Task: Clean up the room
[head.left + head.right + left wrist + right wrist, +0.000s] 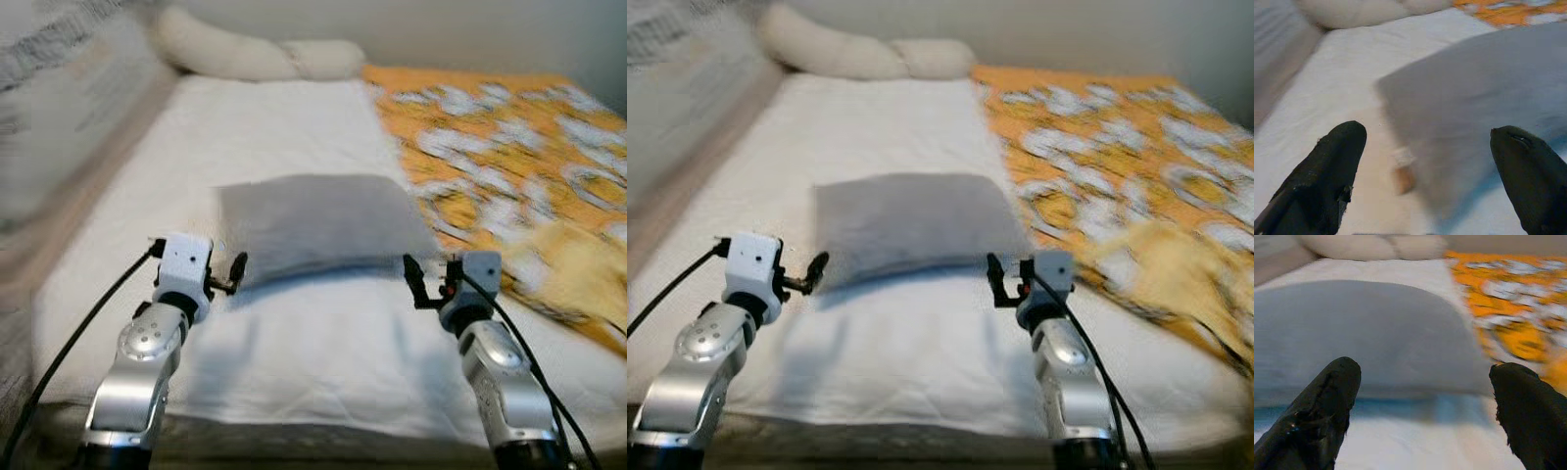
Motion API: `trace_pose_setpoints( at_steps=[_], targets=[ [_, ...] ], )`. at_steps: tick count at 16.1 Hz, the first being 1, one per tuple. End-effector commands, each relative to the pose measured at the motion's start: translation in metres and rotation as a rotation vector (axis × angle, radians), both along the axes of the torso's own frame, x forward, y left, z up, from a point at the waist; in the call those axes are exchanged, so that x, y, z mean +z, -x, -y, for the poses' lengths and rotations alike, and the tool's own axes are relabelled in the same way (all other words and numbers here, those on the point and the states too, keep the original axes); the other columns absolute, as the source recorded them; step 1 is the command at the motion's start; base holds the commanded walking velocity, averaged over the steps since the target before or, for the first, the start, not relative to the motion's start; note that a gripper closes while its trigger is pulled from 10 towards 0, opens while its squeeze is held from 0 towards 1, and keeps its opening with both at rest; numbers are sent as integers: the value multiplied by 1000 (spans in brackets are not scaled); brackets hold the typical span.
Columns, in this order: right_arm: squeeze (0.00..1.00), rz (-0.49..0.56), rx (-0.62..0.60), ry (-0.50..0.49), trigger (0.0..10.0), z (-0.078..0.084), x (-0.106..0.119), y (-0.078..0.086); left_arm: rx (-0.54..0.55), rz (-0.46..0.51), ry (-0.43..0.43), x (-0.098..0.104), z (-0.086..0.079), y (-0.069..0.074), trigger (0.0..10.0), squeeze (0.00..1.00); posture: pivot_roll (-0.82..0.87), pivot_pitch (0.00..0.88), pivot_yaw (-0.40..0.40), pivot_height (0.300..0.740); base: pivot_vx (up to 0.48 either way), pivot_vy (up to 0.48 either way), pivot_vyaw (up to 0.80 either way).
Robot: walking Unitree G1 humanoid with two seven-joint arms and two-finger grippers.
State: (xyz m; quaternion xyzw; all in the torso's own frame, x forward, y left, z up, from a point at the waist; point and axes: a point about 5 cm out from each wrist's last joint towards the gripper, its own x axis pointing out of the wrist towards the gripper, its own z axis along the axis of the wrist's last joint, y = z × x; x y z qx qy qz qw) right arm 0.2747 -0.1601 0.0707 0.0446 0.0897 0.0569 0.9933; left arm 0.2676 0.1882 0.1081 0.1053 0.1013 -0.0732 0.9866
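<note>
A grey pillow (318,225) lies flat in the middle of a bed with a white sheet (294,362). My left gripper (233,274) hovers just off the pillow's near left corner, open, nothing between its fingers. My right gripper (411,279) is at the near right corner, also open and holding nothing. In the left wrist view the pillow (1474,107) reaches between the spread fingers (1327,171). The right wrist view has the pillow (1361,333) lying just beyond the open fingertips (1322,401).
An orange and white patterned blanket (509,147) covers the bed's right side. A long cream bolster (255,54) lies across the far end. A grey padded side (59,127) runs along the left. A small tan thing (1403,171) sits by the pillow's corner.
</note>
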Motion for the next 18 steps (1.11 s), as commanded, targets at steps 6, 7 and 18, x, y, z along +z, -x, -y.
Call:
trace_pose_setpoints(
  at_steps=[6,7,18],
  targets=[
    [0,21,18,-30,10000,-7,4,-1,0,5,-15,2,-2,0,10000,0,0,0,-28,740,47,0,0],
    [0,19,17,-32,10000,-8,4,-1,-3,5,-18,2,-2,0,10000,0,0,0,-28,740,0,0,0],
    [0,-133,-62,106,10000,14,-11,-6,-64,-155,-100,-20,-10,-64,10000,0,-32,0,-31,740,0,0,0]
  ],
)
